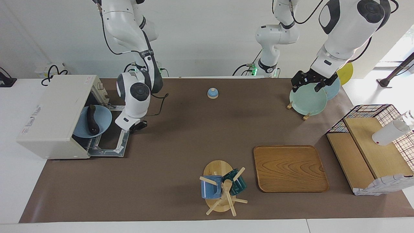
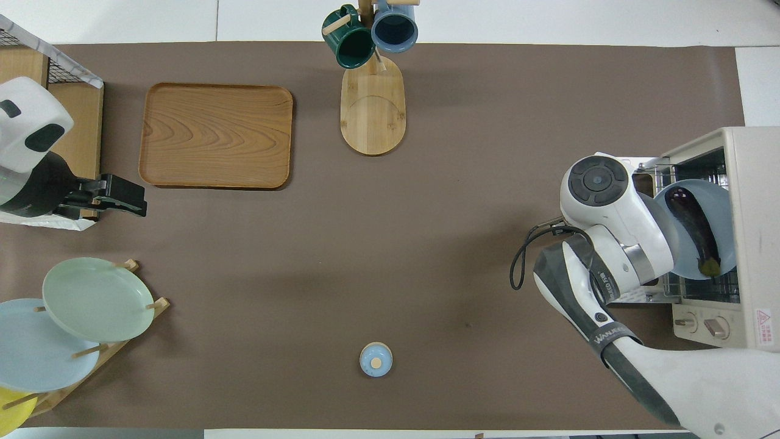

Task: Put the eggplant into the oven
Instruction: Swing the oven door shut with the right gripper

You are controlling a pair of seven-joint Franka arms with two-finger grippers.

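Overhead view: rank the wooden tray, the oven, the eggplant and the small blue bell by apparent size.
1–2. Oven and wooden tray, though the oven is cut off by the frame, so which of the two comes first is unsure.
3. Eggplant.
4. Blue bell.

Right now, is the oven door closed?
No, the oven door hangs open, with the eggplant lying on a blue plate on its rack.

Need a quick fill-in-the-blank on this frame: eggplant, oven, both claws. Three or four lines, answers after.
1. The eggplant lies on a blue ____ in the oven.
2. The oven's drop-down door is ____.
3. The right claw, empty, hangs over the door's edge with its fingertips ____.
4. The left claw waits beside the wooden ____.

Missing words: plate; open; shut; shelf
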